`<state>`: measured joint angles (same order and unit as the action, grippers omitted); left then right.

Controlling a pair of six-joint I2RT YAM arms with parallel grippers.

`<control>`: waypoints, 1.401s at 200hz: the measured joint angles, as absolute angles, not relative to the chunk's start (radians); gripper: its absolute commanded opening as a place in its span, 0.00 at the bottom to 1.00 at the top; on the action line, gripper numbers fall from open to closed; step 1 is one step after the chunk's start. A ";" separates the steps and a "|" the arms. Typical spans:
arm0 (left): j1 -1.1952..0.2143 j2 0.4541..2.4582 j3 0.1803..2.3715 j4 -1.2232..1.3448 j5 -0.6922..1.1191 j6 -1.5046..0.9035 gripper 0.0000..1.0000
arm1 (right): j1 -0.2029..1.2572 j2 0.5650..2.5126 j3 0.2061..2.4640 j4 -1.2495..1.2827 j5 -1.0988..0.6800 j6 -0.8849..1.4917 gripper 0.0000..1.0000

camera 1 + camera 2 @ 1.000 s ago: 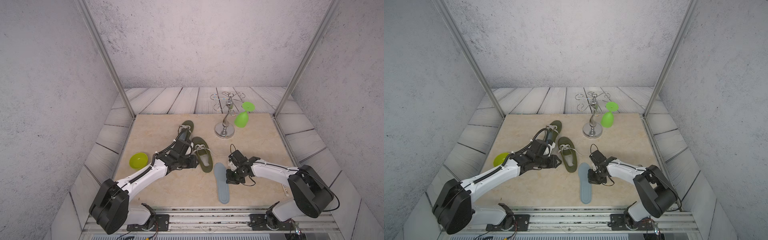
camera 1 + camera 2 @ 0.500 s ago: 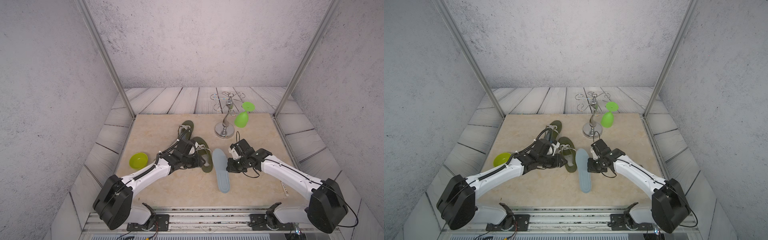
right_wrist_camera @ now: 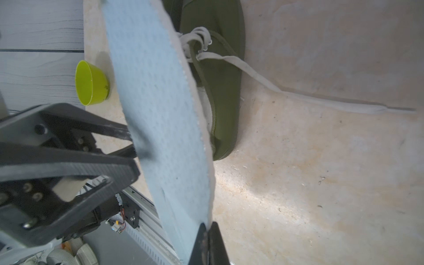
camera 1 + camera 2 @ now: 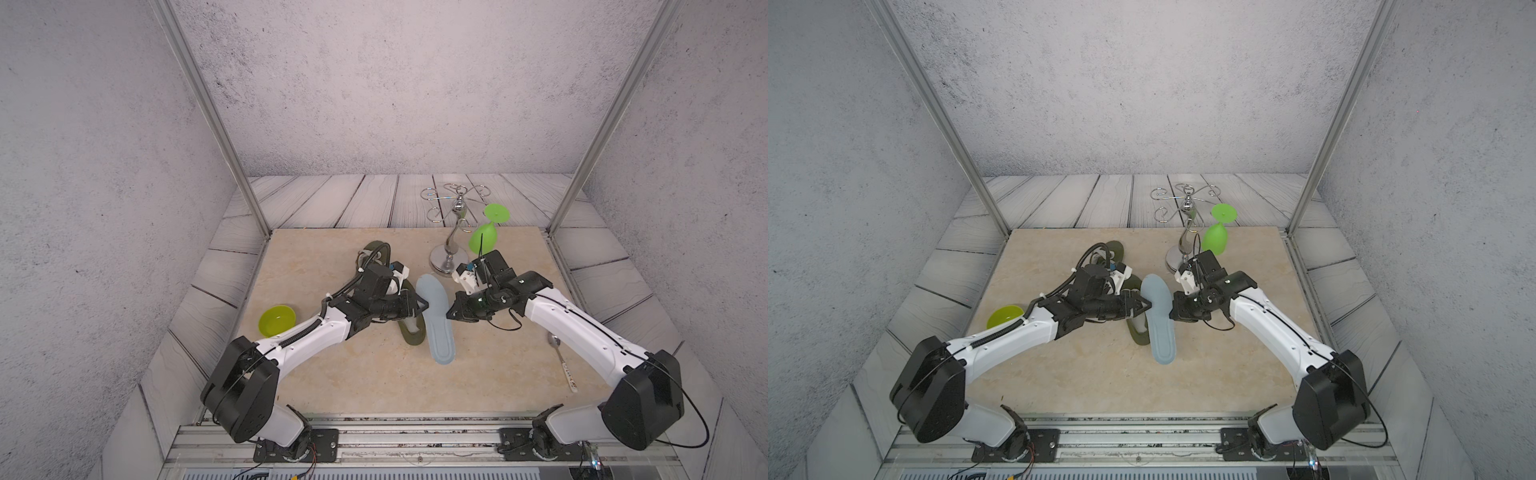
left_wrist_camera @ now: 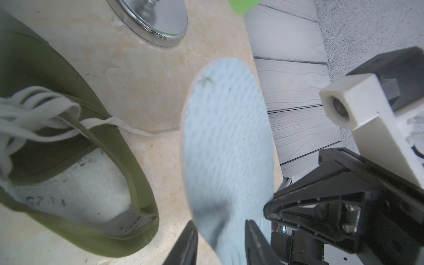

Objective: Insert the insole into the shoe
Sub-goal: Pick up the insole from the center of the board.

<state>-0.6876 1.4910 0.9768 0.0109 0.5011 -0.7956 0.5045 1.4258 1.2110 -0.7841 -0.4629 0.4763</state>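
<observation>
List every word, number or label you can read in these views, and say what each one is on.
"GZ", roughly, then a few more dark characters too blurred to read: stamped on the pale lining inside the green shoe, seen in the left wrist view.
Dark marks on the spoon handle in a top view: too small to read.
No print shows on the insole.

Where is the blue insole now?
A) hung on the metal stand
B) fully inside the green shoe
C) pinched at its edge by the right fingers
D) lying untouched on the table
C: the right wrist view shows the fingers of the right gripper shut on the edge of the insole, outside the shoe.
</observation>
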 measured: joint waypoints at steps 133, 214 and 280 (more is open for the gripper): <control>-0.687 1.537 0.965 0.131 0.441 -1.158 0.00 | 0.531 1.375 1.354 -0.878 -0.267 0.321 0.94; -0.686 1.606 0.870 0.451 0.430 -1.795 0.00 | 0.597 1.320 1.495 -0.895 -0.128 0.074 0.97; -0.686 1.599 0.925 0.460 0.434 -1.856 0.00 | 0.597 1.402 1.557 -0.993 -0.131 0.024 0.99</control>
<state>-0.6865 1.5993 0.9249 0.4599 0.4339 -1.8557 0.5972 1.4017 1.5574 -0.9932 -0.1307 0.0238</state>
